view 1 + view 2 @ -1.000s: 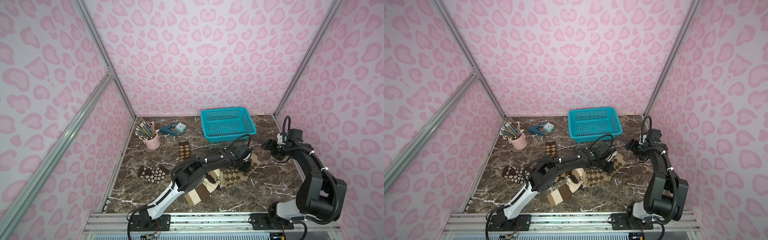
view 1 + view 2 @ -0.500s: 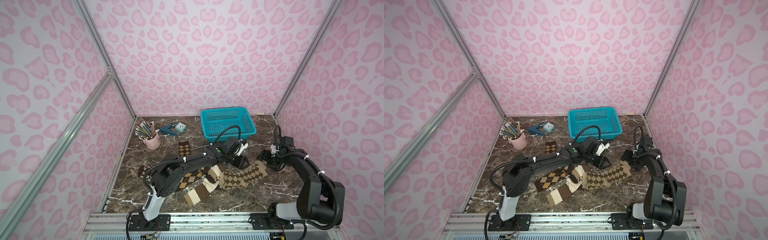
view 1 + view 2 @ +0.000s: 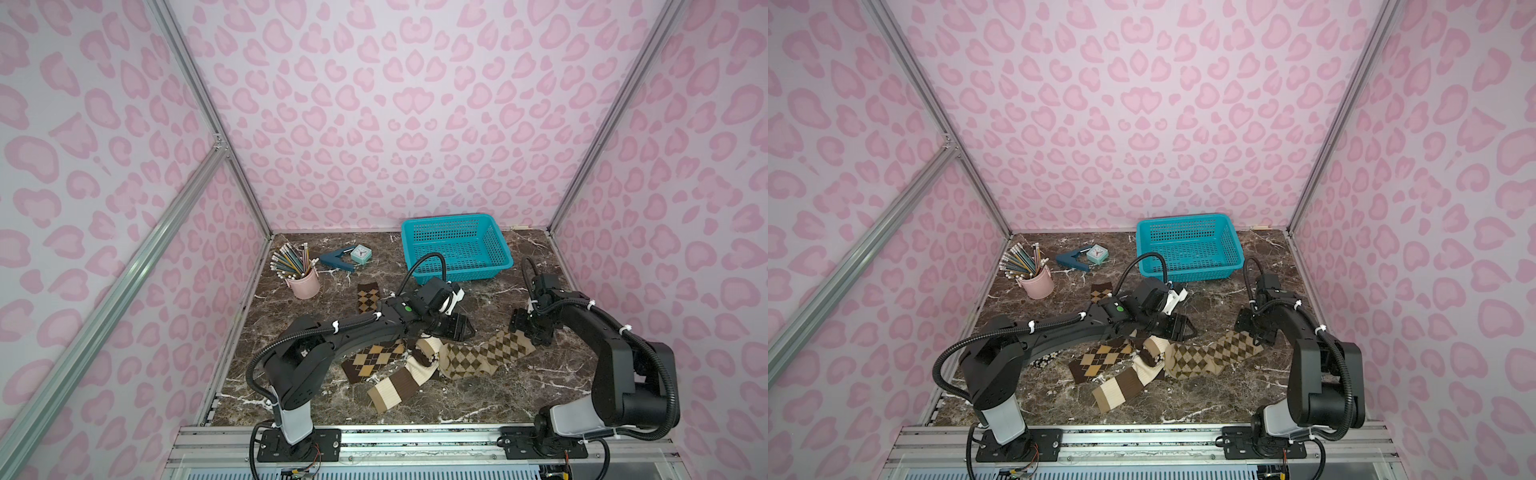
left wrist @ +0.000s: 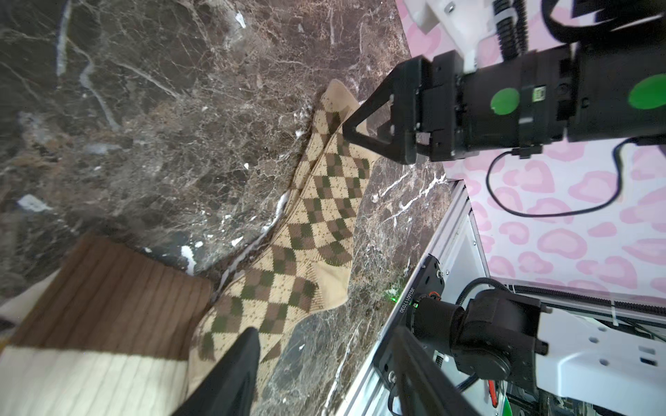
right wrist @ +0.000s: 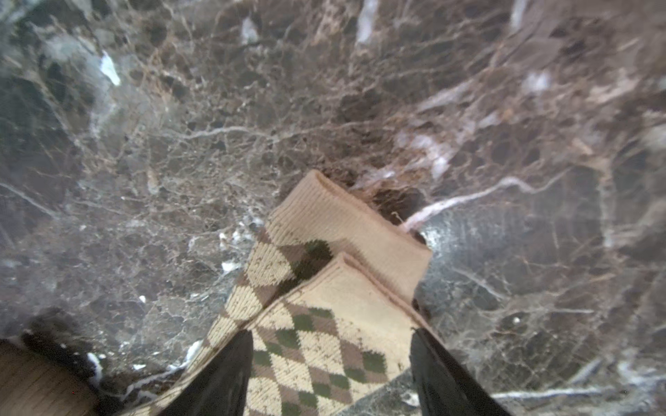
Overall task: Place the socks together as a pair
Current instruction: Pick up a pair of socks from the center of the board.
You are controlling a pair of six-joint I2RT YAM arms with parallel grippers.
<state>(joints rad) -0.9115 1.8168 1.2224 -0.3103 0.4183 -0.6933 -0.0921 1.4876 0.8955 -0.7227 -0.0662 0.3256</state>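
- Top views: brown marble surface (image 3: 552, 386). The tan argyle socks (image 3: 484, 355) lie flat at lower centre-right of the frame, cuff end up-right.
- The right gripper (image 3: 528, 334) sits low over that cuff end; from above I cannot tell whether it touches the fabric.
- The left gripper (image 3: 455, 328) is at frame centre, just above the socks' toe end and off the fabric.
- A cream-and-brown striped sock (image 3: 399, 382) lies left of the tan socks, touching their toe end.
- A dark brown argyle sock (image 3: 372, 359) lies left of that, partly under the left arm (image 3: 357, 332).
- A second dark brown argyle sock (image 3: 368, 296) lies apart, higher in the frame.
- A flower sock (image 3: 1045, 358) peeks out from under the left arm in a top view.
- A teal basket (image 3: 478, 273) stands at the back and a pink pencil cup (image 3: 303, 283) at the surface's upper left.
- Left wrist: the left gripper's fingers (image 4: 230, 374) are apart at the bottom edge with nothing between them. The tan socks run diagonally mid-frame and the striped sock is at lower left.
- The right gripper's tip meets the cuff at upper centre-right.
- Right wrist: two tan cuffs at centre, one sock on top of the other, slightly offset.
- The right gripper's fingers (image 5: 216, 374) are apart, one each side of the top sock and not squeezing it.
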